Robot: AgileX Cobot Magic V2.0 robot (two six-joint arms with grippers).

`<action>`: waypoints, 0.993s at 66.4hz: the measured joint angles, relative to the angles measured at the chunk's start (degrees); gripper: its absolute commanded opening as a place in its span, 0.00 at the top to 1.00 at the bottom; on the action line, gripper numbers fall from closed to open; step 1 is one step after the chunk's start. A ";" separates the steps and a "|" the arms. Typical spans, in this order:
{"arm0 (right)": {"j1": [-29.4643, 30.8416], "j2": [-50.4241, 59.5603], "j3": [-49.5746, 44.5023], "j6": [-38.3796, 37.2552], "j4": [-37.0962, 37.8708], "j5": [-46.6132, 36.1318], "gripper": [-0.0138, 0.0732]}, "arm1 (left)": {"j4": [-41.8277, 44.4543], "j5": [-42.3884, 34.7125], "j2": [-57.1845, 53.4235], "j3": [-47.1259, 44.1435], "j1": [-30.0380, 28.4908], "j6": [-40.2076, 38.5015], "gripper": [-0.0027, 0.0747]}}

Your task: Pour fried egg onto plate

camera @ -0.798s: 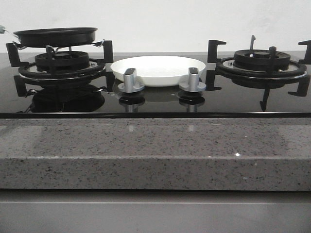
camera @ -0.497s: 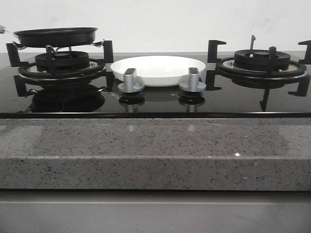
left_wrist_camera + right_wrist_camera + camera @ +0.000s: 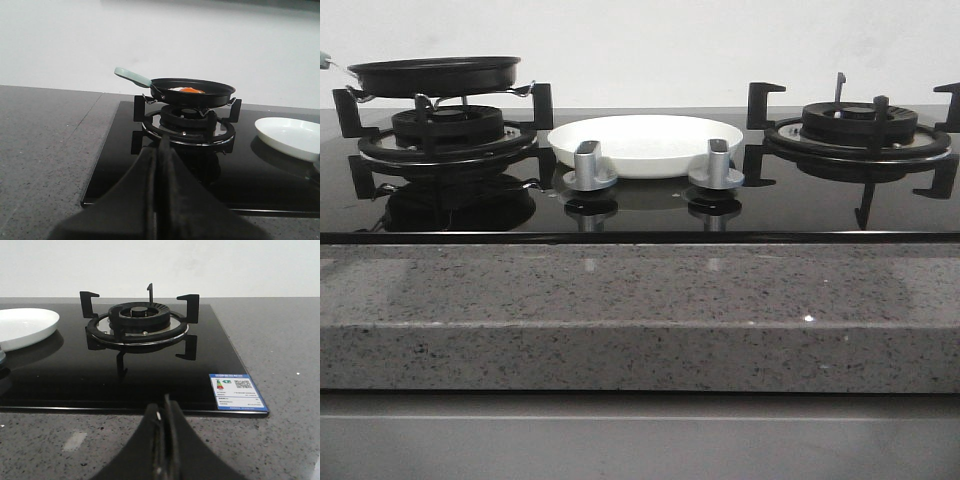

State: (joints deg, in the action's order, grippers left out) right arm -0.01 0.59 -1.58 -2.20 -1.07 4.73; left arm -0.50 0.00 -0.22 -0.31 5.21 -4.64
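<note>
Two grippers: both pressed closed on nothing, parked over the near granite edge, well apart from the pan.
Left gripper: fingers together, empty, near the left front of the hob, aimed toward the left burner.
Right gripper: fingers together, empty, near the right front of the hob, facing the bare right burner.
Frying pan: black, shallow, level on the left burner's supports toward the left rear of the worktop; pale green handle angled out toward the left edge.
Fried egg: inside the pan, only a white rim and orange yolk visible above the pan wall; hidden in the front view.
Plate: white, empty, on the black glass between the two burners, just behind the two silver knobs.
Step in hand: none begun, by appearance; pan untouched, egg not yet moved.
Next move, as judged: opening the left fingers, reaching to the handle, closing firmly on it, lifting clear of the supports, carrying toward the plate, tilting over its centre.
Caution: thin sloping handle, likely to twist in a loose grasp.
</note>
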 measured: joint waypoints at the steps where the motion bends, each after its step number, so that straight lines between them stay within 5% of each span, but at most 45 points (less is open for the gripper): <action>1: 0.00 0.00 0.00 0.00 0.00 0.00 0.97 | 0.00 0.00 0.00 0.00 0.00 0.00 0.99; 66: 0.00 0.00 0.00 -0.14 -0.16 -0.05 0.97 | -0.16 -1.23 0.00 0.00 0.00 0.00 0.99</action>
State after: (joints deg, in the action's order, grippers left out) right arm -0.01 0.59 -1.58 -2.34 -1.22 4.68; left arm -0.66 -1.23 -0.22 -0.31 5.21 -4.64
